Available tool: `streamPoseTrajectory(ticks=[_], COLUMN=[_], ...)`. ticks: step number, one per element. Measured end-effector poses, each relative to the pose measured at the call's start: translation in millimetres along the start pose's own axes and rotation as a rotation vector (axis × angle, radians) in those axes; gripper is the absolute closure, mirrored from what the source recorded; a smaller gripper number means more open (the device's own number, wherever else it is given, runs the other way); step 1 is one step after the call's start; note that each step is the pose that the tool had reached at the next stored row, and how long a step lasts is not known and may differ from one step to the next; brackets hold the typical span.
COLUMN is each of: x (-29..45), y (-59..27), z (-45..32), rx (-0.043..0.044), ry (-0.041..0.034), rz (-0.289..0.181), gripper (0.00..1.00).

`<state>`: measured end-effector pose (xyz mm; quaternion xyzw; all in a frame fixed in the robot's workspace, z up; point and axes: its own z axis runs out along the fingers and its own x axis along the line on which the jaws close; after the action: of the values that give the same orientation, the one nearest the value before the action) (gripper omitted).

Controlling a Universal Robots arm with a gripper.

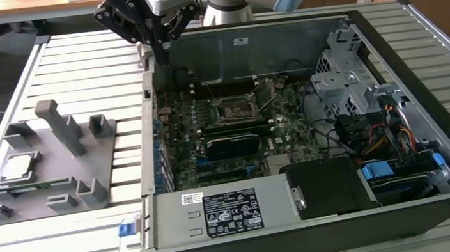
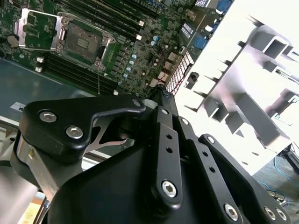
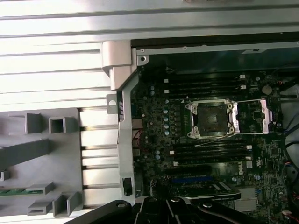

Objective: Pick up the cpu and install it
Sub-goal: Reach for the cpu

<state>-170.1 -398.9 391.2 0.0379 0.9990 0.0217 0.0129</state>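
Fronting wooden desks (image 1: 21,4) — slatted table (image 1: 71,61), cpu (image 1: 17,167) on fixture (image 1: 52,168)

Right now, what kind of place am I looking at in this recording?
Probably a lab or workshop bench set up for PC assembly. An open computer case with its motherboard exposed lies on a slatted metal table, and a grey parts fixture beside it holds the cpu.

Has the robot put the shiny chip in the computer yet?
Not yet. The socket stands open and empty. The gripper hovers above a corner of the case, not at the cpu. The cpu lies on the grey holder outside the case, so picking up and installing are both left.
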Motion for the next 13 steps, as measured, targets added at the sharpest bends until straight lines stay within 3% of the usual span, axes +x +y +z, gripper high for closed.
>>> streamPoseTrajectory(ticks=[2, 13], x=[3.7, 9.0], y=[-0.3, -0.7], z=[0.2, 0.4], rx=[0.0, 0.0], ry=[0.0002, 0.0004], rz=[0.0, 0.0], gripper=[0.89, 0.89])
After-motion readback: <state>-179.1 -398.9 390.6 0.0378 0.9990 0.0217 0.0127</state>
